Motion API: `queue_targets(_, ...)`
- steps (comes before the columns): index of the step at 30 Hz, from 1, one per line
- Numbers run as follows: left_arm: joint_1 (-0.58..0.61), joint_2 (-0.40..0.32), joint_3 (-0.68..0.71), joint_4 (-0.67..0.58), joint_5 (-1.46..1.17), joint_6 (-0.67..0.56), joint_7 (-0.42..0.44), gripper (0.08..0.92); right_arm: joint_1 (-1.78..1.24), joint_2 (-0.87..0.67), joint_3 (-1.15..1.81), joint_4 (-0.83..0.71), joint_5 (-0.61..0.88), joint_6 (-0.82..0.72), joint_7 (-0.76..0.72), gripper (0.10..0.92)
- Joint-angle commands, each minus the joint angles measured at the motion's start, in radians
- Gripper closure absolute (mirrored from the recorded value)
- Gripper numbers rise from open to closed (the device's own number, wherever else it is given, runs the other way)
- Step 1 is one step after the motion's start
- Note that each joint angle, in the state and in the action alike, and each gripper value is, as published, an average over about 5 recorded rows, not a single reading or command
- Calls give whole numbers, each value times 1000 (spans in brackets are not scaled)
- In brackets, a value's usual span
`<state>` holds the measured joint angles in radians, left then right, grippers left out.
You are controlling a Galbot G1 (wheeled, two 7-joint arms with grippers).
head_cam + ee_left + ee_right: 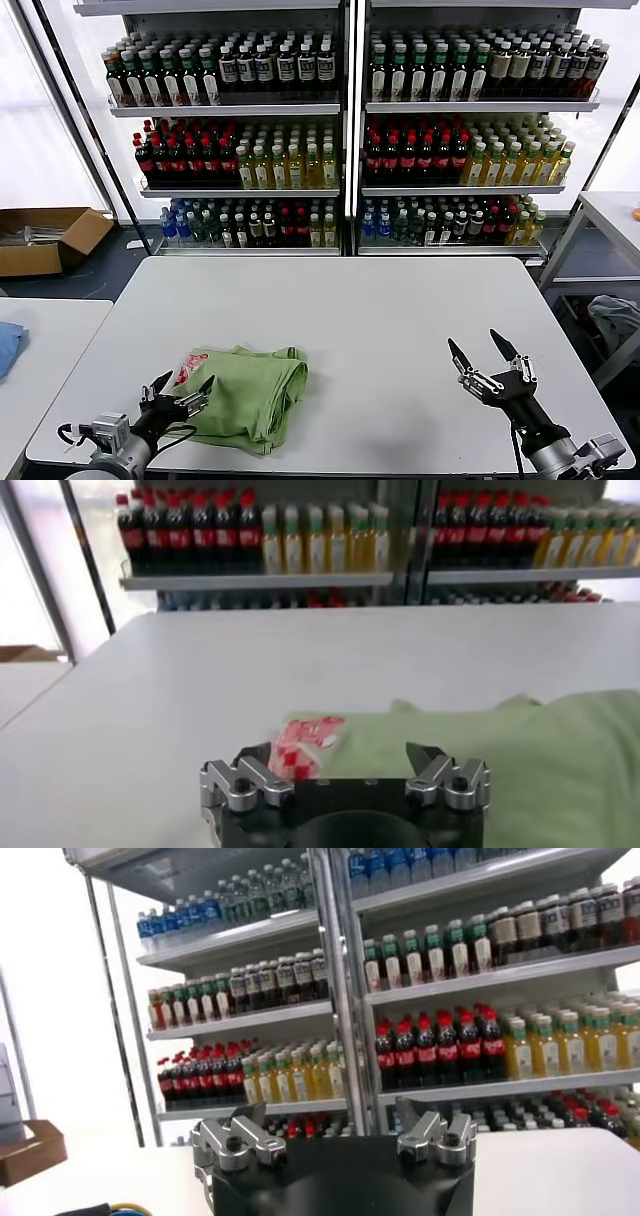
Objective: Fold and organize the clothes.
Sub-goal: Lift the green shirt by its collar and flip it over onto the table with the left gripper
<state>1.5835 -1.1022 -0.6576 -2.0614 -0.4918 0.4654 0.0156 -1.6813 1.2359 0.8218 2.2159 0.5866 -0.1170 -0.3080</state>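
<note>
- Polo shirt (245,395) folded into a rough bundle on tabletop (400,310), directly ahead of left hand (180,392), checkered logo patch (190,367) poking out at the corner just beyond the fingertips.
- Left hand spread wide, empty, hovering right at shirt's near edge; no fabric between the fingers (432,761).
- Right hand (485,356) wide open too, empty, raised over bare tabletop well apart from shirt, facing drink shelves (345,110).
- Fold looks mostly done, judging from bundle; edges uneven, bunched on the side away from left hand.
- Risk: snagging loose hem with an open fingertip on retreat, dragging the fold apart.
- Risk: bundle close to tabletop's near edge, so a nudge from left hand could push it off.
- Risk: soft fabric springing open unpressed, leaving logo corner sticking out.
</note>
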Motion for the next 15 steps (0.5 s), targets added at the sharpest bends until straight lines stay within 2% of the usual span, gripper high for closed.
queue_targets(1, -26, 24, -27, 102, -96, 44, 31, 177, -1, 1, -6, -2, -6, 5, -13, 203)
queue_targets(12, -28, 9, -15, 132, -169, 25, 50, 180, -4, -1, -3, 4, 7, 12, -12, 203)
queue_targets(15, -24, 0, -14, 128, -181, 24, 50, 219, -5, -1, -7, 5, 6, 13, -7, 203)
